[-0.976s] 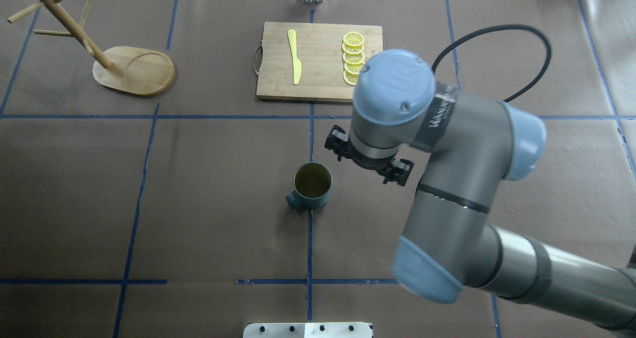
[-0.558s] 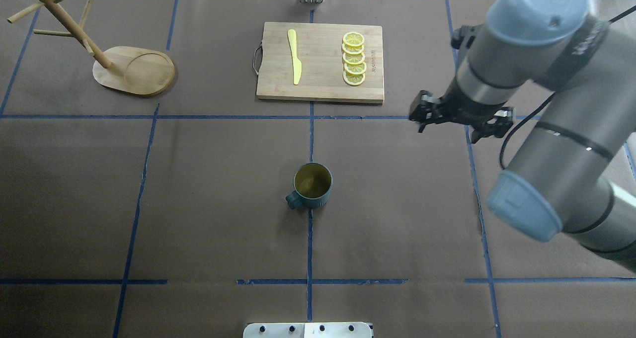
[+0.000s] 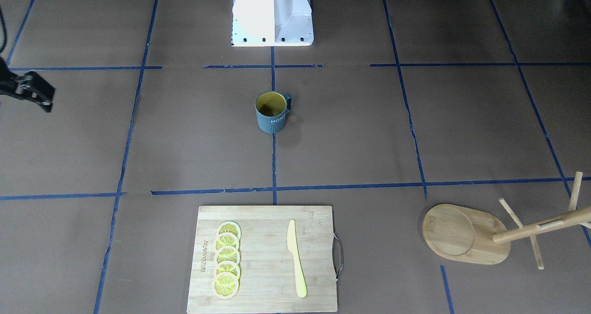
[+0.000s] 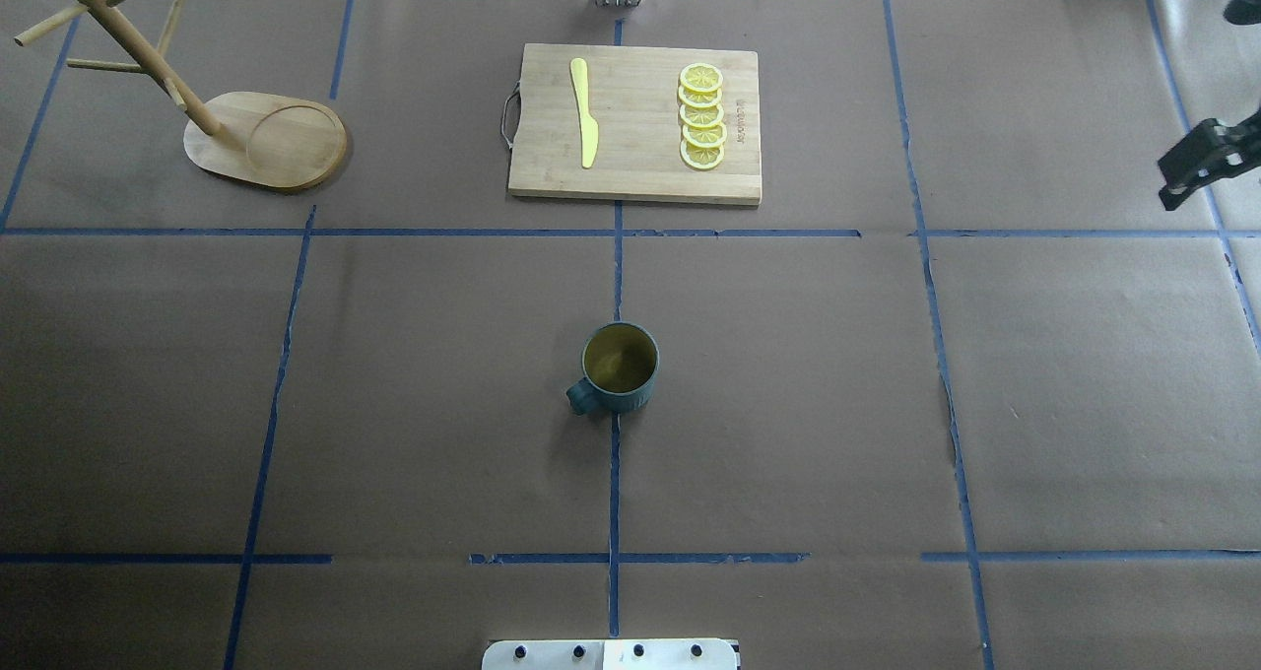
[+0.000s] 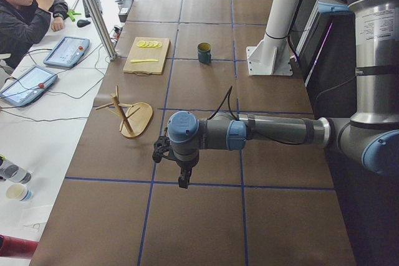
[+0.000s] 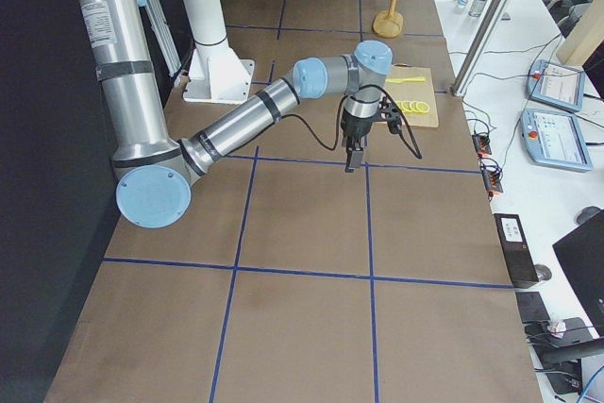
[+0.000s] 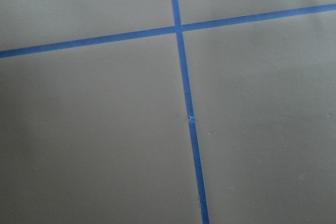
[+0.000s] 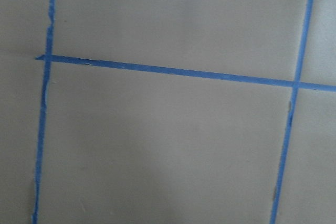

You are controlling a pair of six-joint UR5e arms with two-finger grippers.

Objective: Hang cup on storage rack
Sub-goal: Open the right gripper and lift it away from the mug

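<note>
The cup (image 4: 619, 368) is dark teal with a yellow inside. It stands upright on the brown table mat near the middle, also in the front view (image 3: 271, 112), with nothing holding it. The storage rack (image 4: 266, 141) is a bamboo mug tree that stands at the far left, its pegs bare, as the front view (image 3: 466, 233) shows too. My right gripper (image 4: 1204, 160) shows only partly at the right edge, far from the cup; in the right side view (image 6: 371, 136) its fingers stand apart and hold nothing. My left gripper (image 5: 173, 165) hangs over bare mat beyond the rack; it is open.
A bamboo cutting board (image 4: 635, 123) with a yellow knife (image 4: 585, 113) and several lemon slices (image 4: 701, 116) lies at the back centre. Blue tape lines cross the mat. A person and tablets are beside the table's far side (image 5: 25, 10). Both wrist views show only mat and tape.
My right arm swung away from beside the cup to the right and back, nearly leaving the overhead view. The cup and rack have not moved.
</note>
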